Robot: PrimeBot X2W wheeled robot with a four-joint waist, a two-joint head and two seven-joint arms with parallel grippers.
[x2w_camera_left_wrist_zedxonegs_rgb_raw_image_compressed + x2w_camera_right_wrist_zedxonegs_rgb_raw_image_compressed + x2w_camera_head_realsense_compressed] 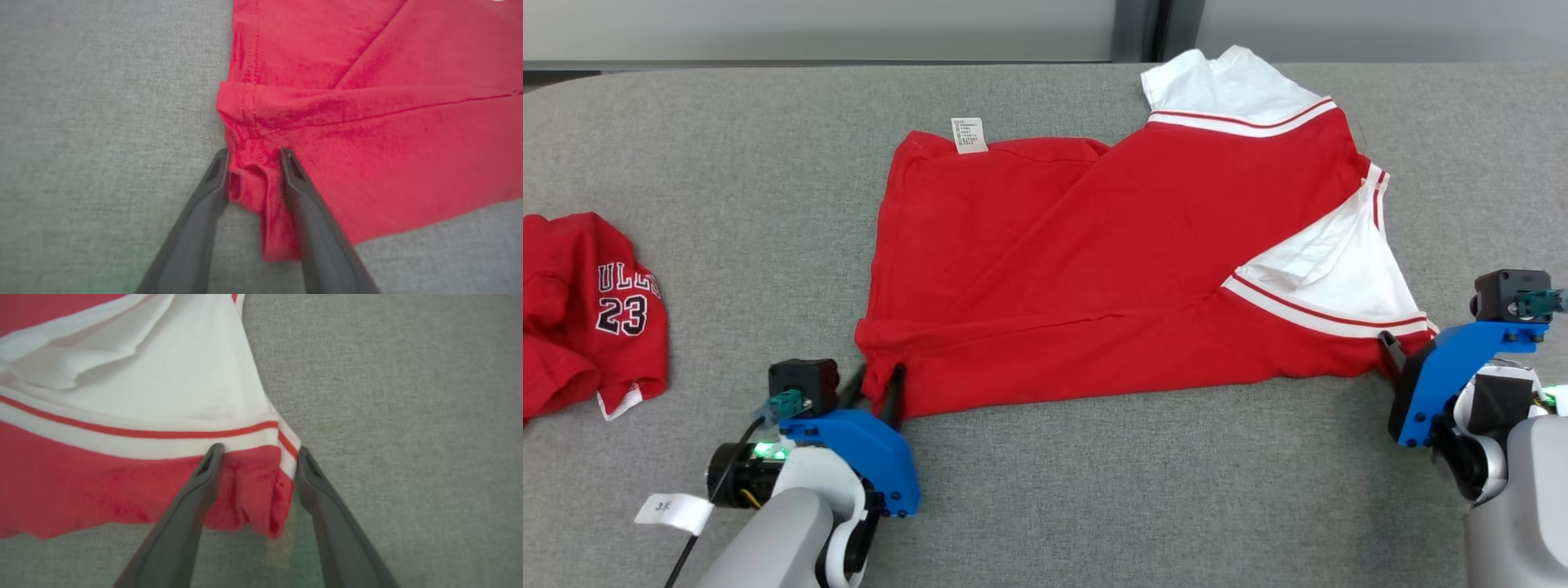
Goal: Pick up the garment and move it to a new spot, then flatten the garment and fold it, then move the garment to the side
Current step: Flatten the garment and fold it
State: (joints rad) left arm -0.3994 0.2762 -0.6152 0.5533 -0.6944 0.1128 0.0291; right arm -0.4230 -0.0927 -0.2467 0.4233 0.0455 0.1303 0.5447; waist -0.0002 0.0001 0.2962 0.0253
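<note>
grey forearm (768,543), blue bracket (866,447), black camera block (803,382), dark tapered fingers (192,228)

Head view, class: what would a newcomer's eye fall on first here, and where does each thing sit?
First, the big red garment with white, red-striped parts, spread across the middle of the grey table. Next, the left gripper and right gripper at its two near corners, dark fingers straddling the cloth. Last, a crumpled red jersey numbered 23 lies at the table's left edge.
</note>
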